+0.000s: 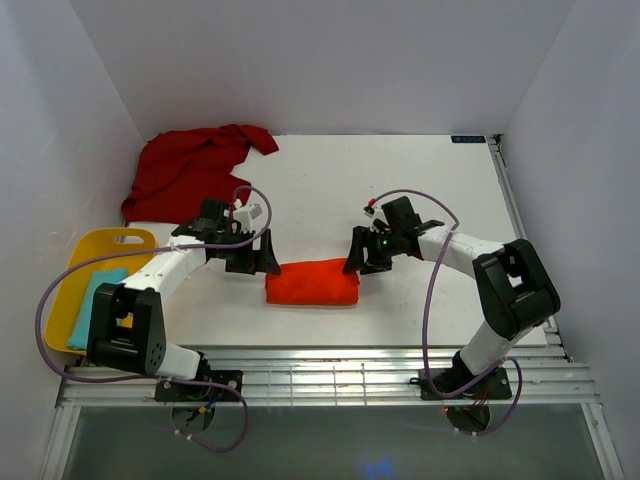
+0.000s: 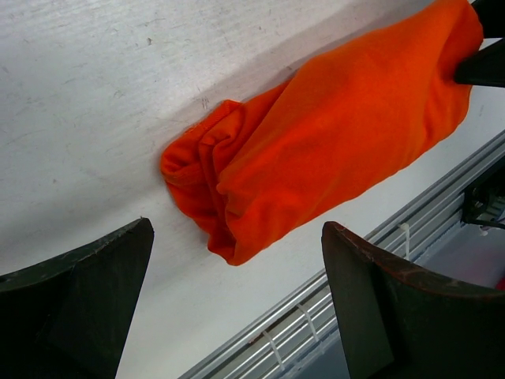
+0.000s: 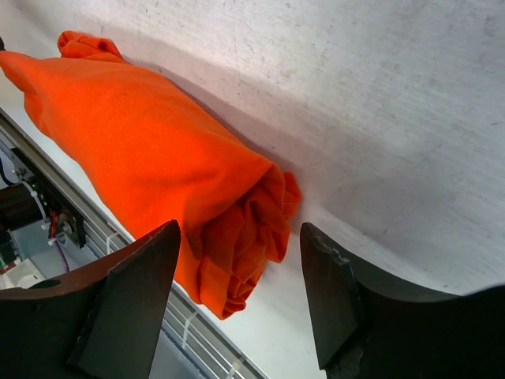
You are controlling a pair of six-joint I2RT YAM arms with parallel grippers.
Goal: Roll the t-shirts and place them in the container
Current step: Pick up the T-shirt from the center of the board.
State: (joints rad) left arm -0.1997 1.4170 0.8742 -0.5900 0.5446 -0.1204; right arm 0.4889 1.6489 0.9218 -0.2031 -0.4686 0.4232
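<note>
At the near edge, bottom of the top view, an aluminium rail (image 1: 330, 375) borders the table (image 1: 420, 190). Just beyond it, at lower centre, the orange-red t-shirt (image 1: 312, 283) lies as a finished roll parallel to the rail. The left gripper (image 1: 255, 262) stands at its left end and the right gripper (image 1: 362, 258) at its right end. Both have their jaws wide apart with no cloth pinched between them. The step in hand appears to be taking hold of the roll. Close each gripper gently on its end, because a finger dragging the loose folds there could unwind the layers. At the left of the frame, a yellow tub (image 1: 100, 240) holds a teal cloth (image 1: 95, 300) beside the left arm, so keep the elbow off it. Farthest away, at upper left, the dark crimson t-shirt (image 1: 195, 170) lies crumpled and not yet rolled. It needs flattening first.
</note>
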